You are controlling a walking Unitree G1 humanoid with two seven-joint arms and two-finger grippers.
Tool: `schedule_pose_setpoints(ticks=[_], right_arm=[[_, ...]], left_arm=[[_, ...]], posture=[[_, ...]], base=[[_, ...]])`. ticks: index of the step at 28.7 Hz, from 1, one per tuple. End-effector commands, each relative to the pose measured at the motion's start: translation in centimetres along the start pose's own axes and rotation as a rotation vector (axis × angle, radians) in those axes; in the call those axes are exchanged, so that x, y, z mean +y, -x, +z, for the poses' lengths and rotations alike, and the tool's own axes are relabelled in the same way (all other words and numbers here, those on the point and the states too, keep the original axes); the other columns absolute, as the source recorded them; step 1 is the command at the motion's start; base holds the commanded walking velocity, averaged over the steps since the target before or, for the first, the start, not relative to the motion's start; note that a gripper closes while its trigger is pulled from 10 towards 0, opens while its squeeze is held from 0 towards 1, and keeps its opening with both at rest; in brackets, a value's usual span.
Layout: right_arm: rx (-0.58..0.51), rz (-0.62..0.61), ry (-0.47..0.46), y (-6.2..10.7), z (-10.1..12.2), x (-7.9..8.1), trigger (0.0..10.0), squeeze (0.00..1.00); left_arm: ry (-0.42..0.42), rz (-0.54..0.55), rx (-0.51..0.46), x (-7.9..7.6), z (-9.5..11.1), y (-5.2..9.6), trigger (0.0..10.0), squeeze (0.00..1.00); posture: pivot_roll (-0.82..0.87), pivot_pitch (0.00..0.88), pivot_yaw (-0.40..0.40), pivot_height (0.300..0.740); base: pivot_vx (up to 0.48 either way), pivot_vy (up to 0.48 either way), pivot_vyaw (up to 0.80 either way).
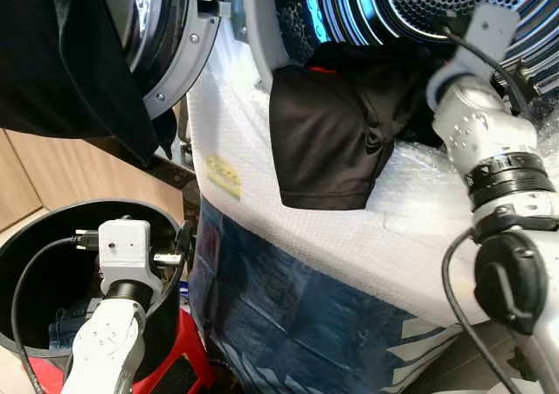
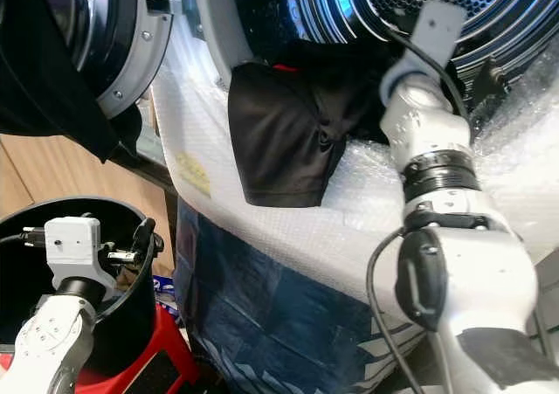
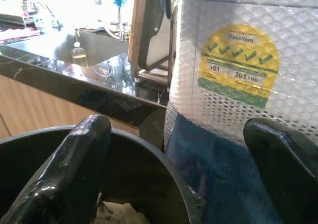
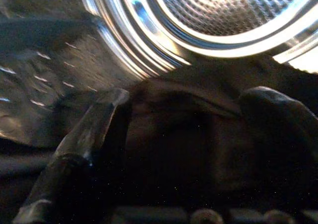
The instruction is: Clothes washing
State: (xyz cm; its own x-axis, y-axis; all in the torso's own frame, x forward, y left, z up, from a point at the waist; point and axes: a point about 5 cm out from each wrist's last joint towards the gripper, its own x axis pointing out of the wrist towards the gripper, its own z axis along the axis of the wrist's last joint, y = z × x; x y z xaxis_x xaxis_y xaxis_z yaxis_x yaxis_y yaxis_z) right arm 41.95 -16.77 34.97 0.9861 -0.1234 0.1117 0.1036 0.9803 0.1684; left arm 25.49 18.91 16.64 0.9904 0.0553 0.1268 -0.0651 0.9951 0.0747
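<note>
A black garment [image 1: 327, 141] hangs out of the washer's opening, draped over its bubble-wrapped front. Behind it is the shiny perforated drum [image 1: 454, 1]. My right arm reaches into the opening above the garment. In the right wrist view my right gripper [image 4: 189, 129] is open, its fingers [image 4: 94, 134] spread over the dark cloth [image 4: 174, 100] just below the drum rim. My left gripper [image 1: 179, 250] is open at the rim of a black bucket [image 1: 52, 215], with nothing between its fingers [image 3: 74, 159]. Some denim [image 1: 65, 324] lies in the bucket.
The washer door [image 1: 170, 44] stands open at upper left, with another black cloth [image 1: 61, 62] hanging over it. The bucket rests on a red stool [image 1: 188, 359]. A yellow energy label [image 3: 237, 65] is stuck on the bubble wrap. A dark countertop [image 3: 74, 80] and wooden cabinets [image 1: 35, 176] lie to the left.
</note>
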Motion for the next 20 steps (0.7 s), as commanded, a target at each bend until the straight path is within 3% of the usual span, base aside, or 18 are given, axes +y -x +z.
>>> schedule_pose_setpoints(ticks=[1, 6, 12, 20], right_arm=[[0.006, -0.021, 0.004, 0.3, 0.1, -0.5, 10.0, 0.00], [0.027, -0.068, 0.022, 1.9, -0.9, -2.0, 10.0, 0.00], [0.068, -0.167, 0.082, 4.3, -1.4, -5.6, 10.0, 0.00], [0.023, -0.149, 0.097, 5.5, -0.3, -6.2, 10.0, 0.00]], left_arm=[[0.019, -0.025, -0.017, -0.5, 0.5, 0.0, 10.0, 0.00], [0.018, -0.029, -0.014, -0.6, 0.4, 0.2, 10.0, 0.00], [0.020, -0.044, -0.018, -0.9, 0.4, 0.3, 10.0, 0.00], [0.018, -0.058, -0.019, -0.9, 0.4, -0.1, 10.0, 0.00]], posture=[[0.15, 0.020, -0.142, 0.740], [0.16, 0.010, -0.151, 0.740], [0.15, 0.000, -0.147, 0.740], [0.13, 0.000, -0.140, 0.740]], base=[[0.000, 0.000, 0.00], [0.000, 0.000, 0.00], [0.000, 0.000, 0.00], [0.000, 0.000, 0.00]])
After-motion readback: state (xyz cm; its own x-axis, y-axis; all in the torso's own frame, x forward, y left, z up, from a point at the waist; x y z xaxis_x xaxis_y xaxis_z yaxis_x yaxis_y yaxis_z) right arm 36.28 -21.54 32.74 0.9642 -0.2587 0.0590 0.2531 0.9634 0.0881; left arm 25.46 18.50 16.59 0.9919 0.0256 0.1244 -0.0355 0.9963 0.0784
